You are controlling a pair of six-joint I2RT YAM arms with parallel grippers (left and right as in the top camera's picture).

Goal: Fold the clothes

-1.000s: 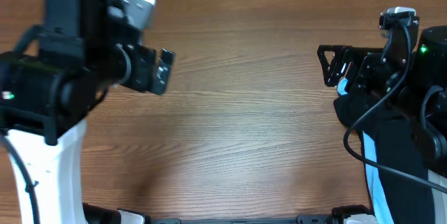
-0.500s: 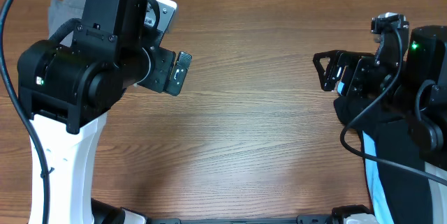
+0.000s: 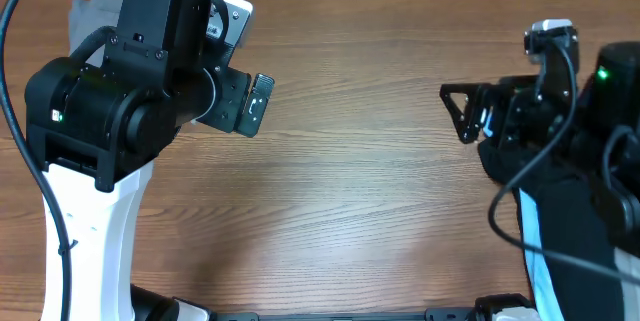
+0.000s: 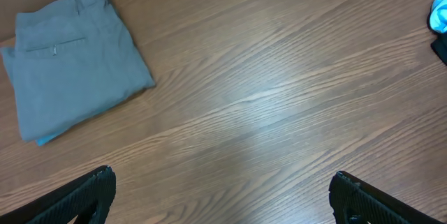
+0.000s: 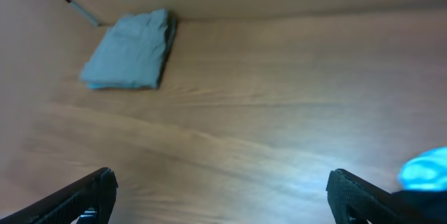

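The folded grey-green cotton shorts (image 4: 70,63) look finished. The left tool (image 4: 222,178) and right tool (image 5: 222,178) hang open and empty. Next, grasp the black and light-blue garment (image 3: 565,266).

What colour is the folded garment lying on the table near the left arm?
Plain grey-green, no pattern. The folded shorts show best in the left wrist view.
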